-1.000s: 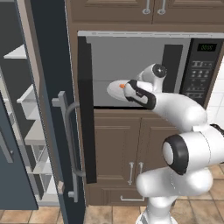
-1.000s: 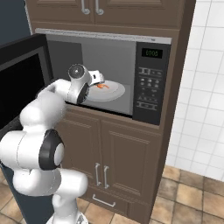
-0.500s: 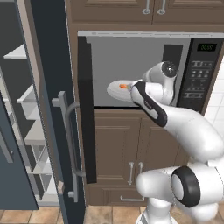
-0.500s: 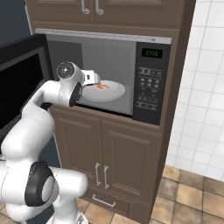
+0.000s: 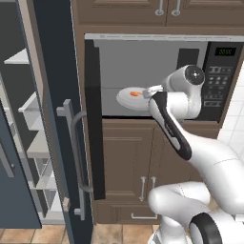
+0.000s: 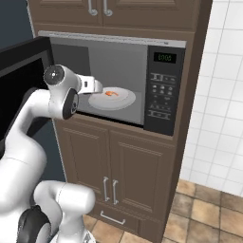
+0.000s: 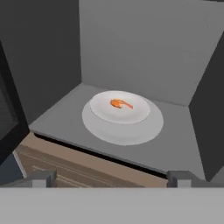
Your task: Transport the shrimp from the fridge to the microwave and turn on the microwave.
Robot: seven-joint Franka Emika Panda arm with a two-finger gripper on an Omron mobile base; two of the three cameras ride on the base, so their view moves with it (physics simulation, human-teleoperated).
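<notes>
Your hand (image 7: 109, 178) is spread wide, holding nothing, just outside the microwave (image 6: 163, 90). Hand view shows the shrimp (image 7: 120, 103) ahead on a white plate (image 7: 131, 114); left base view adds the fridge (image 5: 52, 119).

Microwave (image 7: 183, 127) floor carries a plate (image 7: 140, 111) bearing shrimp (image 7: 120, 103).

The arm (image 5: 190, 143) is built of glossy white, rounded shell segments, joined by dark grey to black rings at the joints. A black band is seen along the forearm link in the left base view. A round grey cap with a small white centre is set on the wrist joint (image 6: 54, 75). The hand section is white and boxy. Two small dark grey, square-ended finger tips (image 7: 41, 178) are seen in the hand view.
</notes>
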